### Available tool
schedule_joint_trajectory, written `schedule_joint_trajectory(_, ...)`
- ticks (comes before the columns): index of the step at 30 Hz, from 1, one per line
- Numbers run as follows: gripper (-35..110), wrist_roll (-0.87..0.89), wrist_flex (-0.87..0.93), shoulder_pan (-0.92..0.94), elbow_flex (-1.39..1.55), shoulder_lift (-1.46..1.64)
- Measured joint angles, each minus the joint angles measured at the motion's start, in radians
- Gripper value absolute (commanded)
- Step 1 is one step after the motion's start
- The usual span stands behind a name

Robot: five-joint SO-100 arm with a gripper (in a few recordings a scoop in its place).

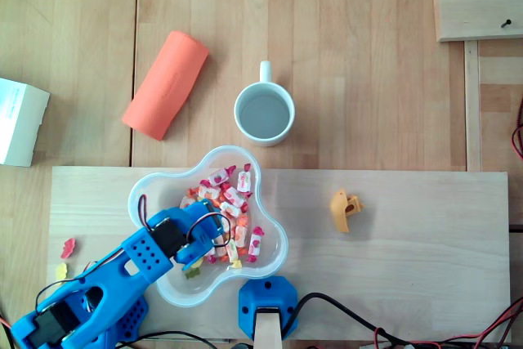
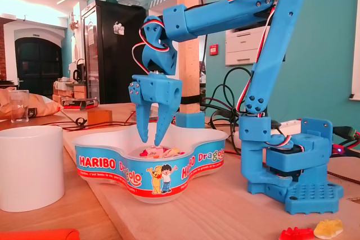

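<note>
My blue gripper (image 2: pixel 151 137) points straight down over a white star-shaped Haribo bowl (image 2: pixel 112 168). Its two fingers are a little apart with nothing between them, and the tips hang just above the wrapped candies (image 2: pixel 160 152). From overhead, the gripper (image 1: pixel 208 244) covers the lower left part of the bowl (image 1: pixel 176 290), and the pink, red and white candies (image 1: pixel 233 200) lie heaped in the bowl's middle.
A white mug (image 1: pixel 264 114) stands behind the bowl, with an orange roll (image 1: pixel 166 83) to its left. A small orange-yellow object (image 1: pixel 346 211) lies on the board to the right. Red (image 1: pixel 68 247) and yellow (image 1: pixel 60 270) gummies lie at the left. A white box (image 1: pixel 18 123) sits at the left edge.
</note>
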Motion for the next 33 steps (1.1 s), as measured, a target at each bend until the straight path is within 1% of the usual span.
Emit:
schedule_joint_trajectory(6,12,-0.003,-0.003,0.005,0.032,0.005)
schedule_joint_trajectory(11,12,-0.044,-0.005,0.005,0.041,0.003)
schedule_joint_trajectory(15,12,-0.069,-0.06,0.012,0.071,0.005)
schedule_joint_trajectory(20,12,-0.104,-0.106,0.08,0.095,0.003)
schedule_joint_trajectory(30,12,-0.103,-0.101,0.106,0.112,0.005)
schedule_joint_trajectory(33,12,-0.106,-0.098,0.107,0.129,0.046)
